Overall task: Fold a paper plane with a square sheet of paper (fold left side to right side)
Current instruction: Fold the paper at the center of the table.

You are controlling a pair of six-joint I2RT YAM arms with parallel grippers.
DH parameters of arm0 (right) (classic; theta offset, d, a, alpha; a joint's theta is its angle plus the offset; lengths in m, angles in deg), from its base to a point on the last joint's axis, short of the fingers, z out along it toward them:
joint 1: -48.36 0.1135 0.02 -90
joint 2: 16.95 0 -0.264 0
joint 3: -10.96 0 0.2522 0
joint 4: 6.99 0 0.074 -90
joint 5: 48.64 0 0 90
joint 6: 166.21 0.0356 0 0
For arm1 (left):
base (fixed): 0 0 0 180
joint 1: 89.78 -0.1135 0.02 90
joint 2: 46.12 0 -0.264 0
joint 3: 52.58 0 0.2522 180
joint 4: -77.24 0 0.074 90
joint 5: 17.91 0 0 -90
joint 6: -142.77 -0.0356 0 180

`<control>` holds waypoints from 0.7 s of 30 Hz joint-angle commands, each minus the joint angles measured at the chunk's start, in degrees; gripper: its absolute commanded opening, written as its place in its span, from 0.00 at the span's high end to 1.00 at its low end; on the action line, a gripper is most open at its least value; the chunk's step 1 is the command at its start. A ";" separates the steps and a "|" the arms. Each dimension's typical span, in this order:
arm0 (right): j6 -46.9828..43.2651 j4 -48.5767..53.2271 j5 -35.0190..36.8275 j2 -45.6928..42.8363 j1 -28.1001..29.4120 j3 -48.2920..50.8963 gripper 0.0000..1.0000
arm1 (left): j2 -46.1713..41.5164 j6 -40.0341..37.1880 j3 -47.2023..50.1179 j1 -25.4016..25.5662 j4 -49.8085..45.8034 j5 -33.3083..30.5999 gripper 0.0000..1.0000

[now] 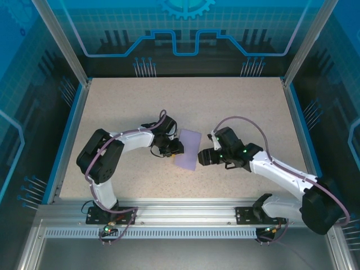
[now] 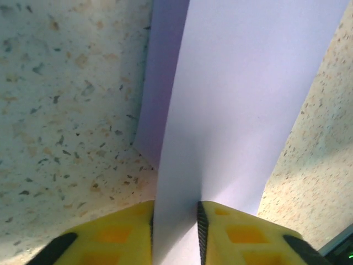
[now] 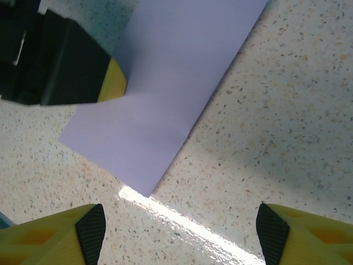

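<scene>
Square sheet of paper (image 1: 188,148) laid on desk (image 1: 140,101), long axis near-to-far | left edge clamped between left fingers (image 2: 237,234) | right fingers (image 3: 276,232) held apart, just right.

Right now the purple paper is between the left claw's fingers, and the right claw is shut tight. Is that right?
Not quite. The right claw is wide open, not shut tight; the right wrist view shows it. The paper really is between the left claw's fingers.
</scene>
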 commanded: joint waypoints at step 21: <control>-18.97 -21.36 23.44 13.86 26.47 2.74 0.17 | -6.62 8.96 4.26 0.79 3.19 6.74 0.90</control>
